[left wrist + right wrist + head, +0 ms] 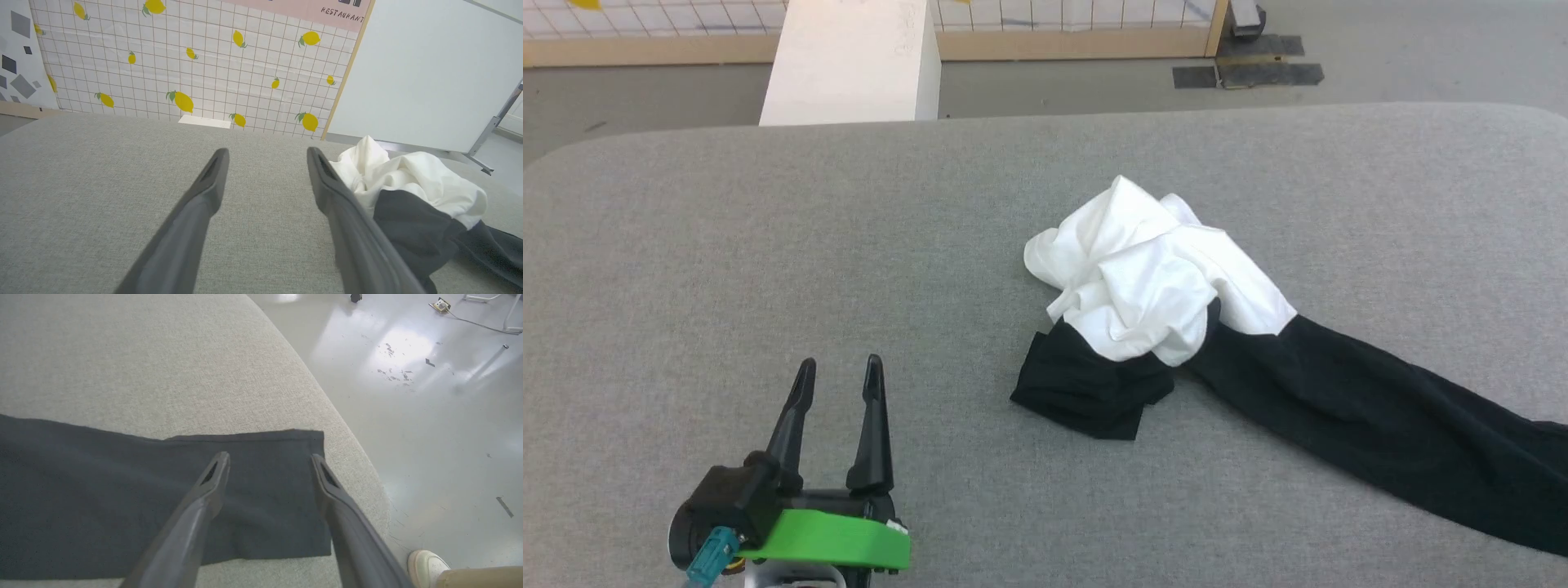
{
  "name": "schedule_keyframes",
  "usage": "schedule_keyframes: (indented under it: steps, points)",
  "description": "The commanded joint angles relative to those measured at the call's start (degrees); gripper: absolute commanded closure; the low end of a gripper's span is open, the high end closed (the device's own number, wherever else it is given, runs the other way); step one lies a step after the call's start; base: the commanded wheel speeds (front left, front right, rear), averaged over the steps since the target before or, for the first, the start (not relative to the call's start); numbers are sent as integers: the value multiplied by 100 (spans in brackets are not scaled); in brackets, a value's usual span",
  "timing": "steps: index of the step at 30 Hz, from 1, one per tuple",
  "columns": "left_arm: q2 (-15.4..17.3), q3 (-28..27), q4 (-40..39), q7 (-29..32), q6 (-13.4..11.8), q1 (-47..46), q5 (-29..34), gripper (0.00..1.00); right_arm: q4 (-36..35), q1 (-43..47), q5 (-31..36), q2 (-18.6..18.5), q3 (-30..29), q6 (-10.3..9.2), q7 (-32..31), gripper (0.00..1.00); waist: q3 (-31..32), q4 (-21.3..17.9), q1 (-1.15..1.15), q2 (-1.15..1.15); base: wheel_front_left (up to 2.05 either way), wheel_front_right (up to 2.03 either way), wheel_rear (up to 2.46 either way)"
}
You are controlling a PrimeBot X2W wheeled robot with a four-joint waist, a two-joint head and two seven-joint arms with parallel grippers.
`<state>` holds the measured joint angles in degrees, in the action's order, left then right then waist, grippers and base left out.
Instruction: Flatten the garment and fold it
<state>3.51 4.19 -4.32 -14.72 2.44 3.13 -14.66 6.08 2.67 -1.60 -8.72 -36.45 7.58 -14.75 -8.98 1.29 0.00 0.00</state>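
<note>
1. Head view: set high, it looks forward and down over the grey tabletop [686, 245]. The left claw [840, 362] rises at lower left.
2. Left wrist view: set low and close to the tabletop, it faces along the left claw's fingers toward a lemon-patterned wall panel [196, 61]. It shares the crumpled garment [408, 179] with the head view.
3. Right wrist view: set close above the garment's black end, it looks past the right claw [269, 458] over the tabletop's edge to the floor [429, 396].
</note>
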Motion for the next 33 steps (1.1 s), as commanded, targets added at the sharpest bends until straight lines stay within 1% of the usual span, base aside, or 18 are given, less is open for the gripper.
schedule_keyframes:
  steps: [1,3,5,9,12,15,16,17,21,22,23,25,29,33]
  points:
    - [29,-5,9,-28,18,54,71,0,-115,-248,-71,-10,217,-9,79,0,46,-27,0,0,0,0,0]
    - [31,5,6,-28,14,45,64,0,-311,-442,-215,-61,622,-9,97,0,48,-31,0,0,0,0,0]
    - [30,23,-11,-28,16,23,57,0,-506,-602,-396,-131,1077,-9,-12,0,9,-15,0,0,0,0,0]
    - [23,68,-47,-28,18,-68,43,0,-697,-818,-777,-249,1940,-9,-497,0,-152,64,0,0,0,0,0]
    - [12,110,-60,-28,18,-163,30,0,-553,-860,-921,-367,2459,-9,-1025,0,-302,186,0,0,0,0,0]
    - [3,141,-75,-28,13,-241,24,0,-323,-823,-1024,-516,2890,-9,-1636,0,-424,306,0,0,0,0,0]
    - [-1,148,-82,-28,8,-263,24,0,-244,-803,-1104,-544,2979,-9,-1888,0,-471,348,0,0,0,0,0]
    - [-6,152,-88,-28,3,-300,16,0,-162,-764,-1167,-678,3155,-9,-2255,0,-540,418,0,0,0,0,0]
    - [-17,168,-84,-28,2,-377,4,0,-33,-673,-1217,-934,3256,-9,-2682,0,-654,525,0,0,0,0,0]
    - [-20,166,-85,-28,-3,-388,-1,0,-13,-668,-1222,-956,3221,-9,-2718,59,-668,535,0,0,0,0,0]
    - [-23,163,-89,-28,-9,-396,-6,0,-2,-678,-1203,-967,3147,-9,-2706,100,-683,545,0,0,0,0,0]
    - [-28,155,-95,-28,-18,-400,-11,0,-21,-711,-1124,-1004,3048,-9,-2650,100,-696,551,0,0,0,0,0]
    - [-36,126,-101,-28,-31,-397,-17,0,-227,-924,-1042,-1078,2755,-9,-2310,100,-691,519,0,0,0,0,0]
    - [-41,100,-126,-28,-42,-429,-19,0,-505,-1326,-950,-1382,2506,-9,-1840,100,-723,471,0,0,0,0,0]
